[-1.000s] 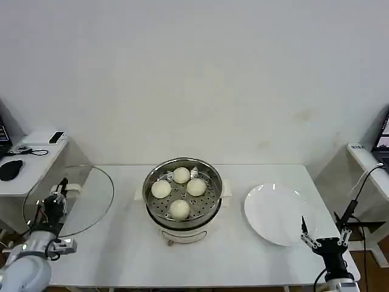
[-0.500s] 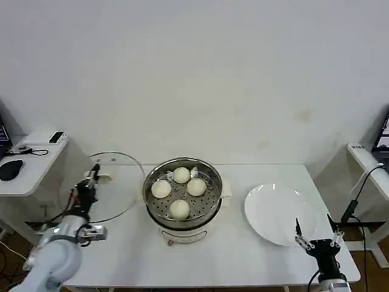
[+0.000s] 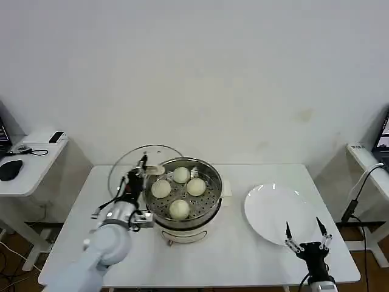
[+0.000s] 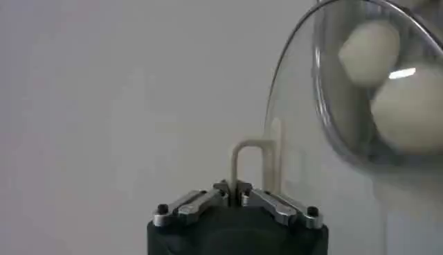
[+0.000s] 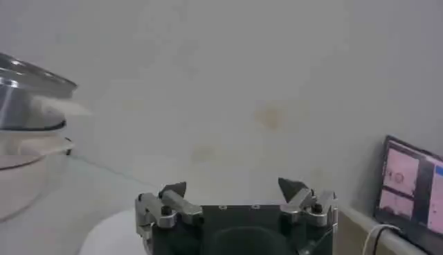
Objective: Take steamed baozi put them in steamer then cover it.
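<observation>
The steamer (image 3: pixel 209 204) stands mid-table with several cream-white baozi (image 3: pixel 179 208) on its perforated tray. My left gripper (image 3: pixel 143 163) is shut on the cover's pale handle (image 4: pixel 250 161). It holds the glass cover (image 3: pixel 121 169) tilted on edge, just left of the steamer's rim and overlapping it. Through the cover (image 4: pixel 304 138) two baozi (image 4: pixel 370 52) show inside the steel rim. My left gripper (image 4: pixel 233 191) has its jaws closed tight on the handle. The right gripper (image 3: pixel 307 238) hangs open and empty by the table's front right corner. Its fingers (image 5: pixel 233 187) are spread wide.
A flat white plate (image 3: pixel 276 213) lies right of the steamer, just beyond the right gripper. A side desk with a mouse (image 3: pixel 11 169) stands at the far left. Another desk with a screen (image 5: pixel 408 190) is at the far right.
My left arm has carried the cover from beyond the table's left edge rightward to the steamer's left rim. The right gripper has drifted slightly left and lower.
</observation>
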`<state>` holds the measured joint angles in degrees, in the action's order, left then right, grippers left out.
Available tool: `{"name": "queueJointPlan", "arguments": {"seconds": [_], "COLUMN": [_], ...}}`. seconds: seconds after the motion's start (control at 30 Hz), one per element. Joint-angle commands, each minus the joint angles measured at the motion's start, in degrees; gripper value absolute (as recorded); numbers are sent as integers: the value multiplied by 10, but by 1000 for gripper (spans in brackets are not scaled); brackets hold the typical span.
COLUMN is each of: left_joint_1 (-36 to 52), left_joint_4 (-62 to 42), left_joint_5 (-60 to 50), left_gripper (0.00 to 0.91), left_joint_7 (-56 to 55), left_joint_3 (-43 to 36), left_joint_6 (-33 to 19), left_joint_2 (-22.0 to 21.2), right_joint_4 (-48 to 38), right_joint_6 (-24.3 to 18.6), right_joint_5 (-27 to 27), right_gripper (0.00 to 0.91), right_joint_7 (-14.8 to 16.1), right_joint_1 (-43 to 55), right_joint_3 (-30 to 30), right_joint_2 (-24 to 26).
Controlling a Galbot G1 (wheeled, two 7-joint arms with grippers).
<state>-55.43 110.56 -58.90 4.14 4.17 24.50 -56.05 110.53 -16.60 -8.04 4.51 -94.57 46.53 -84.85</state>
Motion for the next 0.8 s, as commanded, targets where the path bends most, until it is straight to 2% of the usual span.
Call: {"name": "queueJointPlan", "arguments": {"seconds": [0.03,0.3,0.8], "left_joint_1": [87,93,81], "left_joint_4": [-24,-51,-56], "left_joint_5": [-47,-69,-75], "left_gripper": [0,0,0], "left_joint_7": [51,66,75], "left_joint_3": [-126,-142,-146], "left_joint_6": [30,32,30], "left_joint_2": [-52,-65,-64], "right_joint_4": [-4,-7,-16], "right_joint_6": [-1,-2,-1], "right_joint_5": [-16,-19,-20], "right_gripper": [907,907,907], "right_joint_7": [-1,-1,0], "right_joint_1": [1,3,11], "right_joint_3": [-9,-14,-20], "right_joint_2": [-9,-11,-8]}}
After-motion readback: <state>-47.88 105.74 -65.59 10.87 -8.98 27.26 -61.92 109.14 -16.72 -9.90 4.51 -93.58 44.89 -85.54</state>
